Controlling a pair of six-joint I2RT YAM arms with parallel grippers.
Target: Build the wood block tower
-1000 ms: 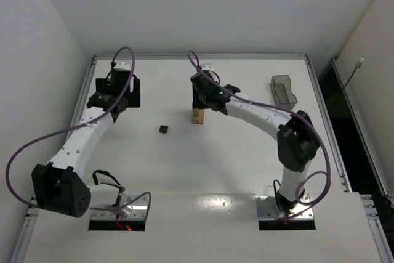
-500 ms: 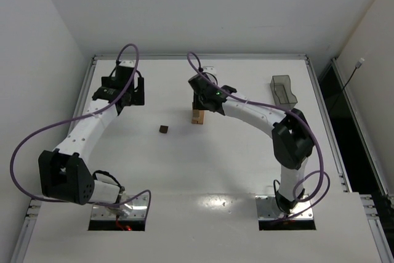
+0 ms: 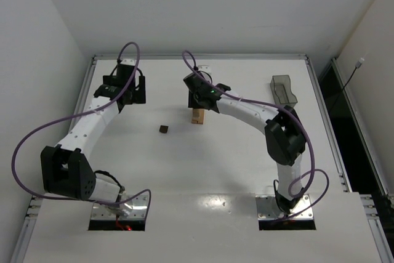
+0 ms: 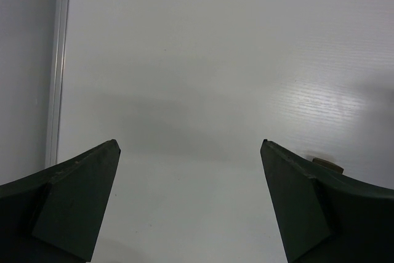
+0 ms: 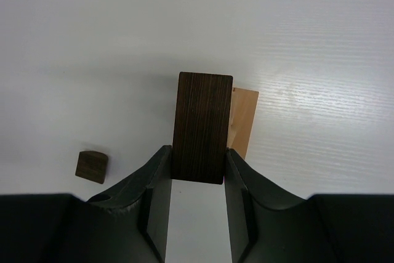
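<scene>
And there was the right gripper (image 5: 197, 167), hanging right over the light tan wooden block (image 3: 197, 117), its two fingers pinched on the sides of a dark brown wooden bar (image 5: 203, 124). In the wrist view the bar ran lengthwise out from the fingers and covered the tan block's left edge. Whether the two were touching, I could not tell. Either way the bar had not been let go, so I counted it as carried, not placed.

So, the score: early days for the tower. The tan block was the only piece set up on the white table (image 3: 234, 164) as a start. A small dark brown wooden piece (image 3: 164, 129) lay loose near the tan block, to its left and a little toward the arm bases, untouched. I saw no other blocks anywhere in view.

The left gripper (image 3: 126, 87) was well apart from the tan block, off to its left, jaws spread wide with only bare table between them. A dark translucent plastic bin (image 3: 284, 90) sat well apart on the tan block's right. What it held, I couldn't make out.

By my reckoning: seat the bar, release it cleanly, then fetch the loose dark piece. Most of the build lay ahead.
</scene>
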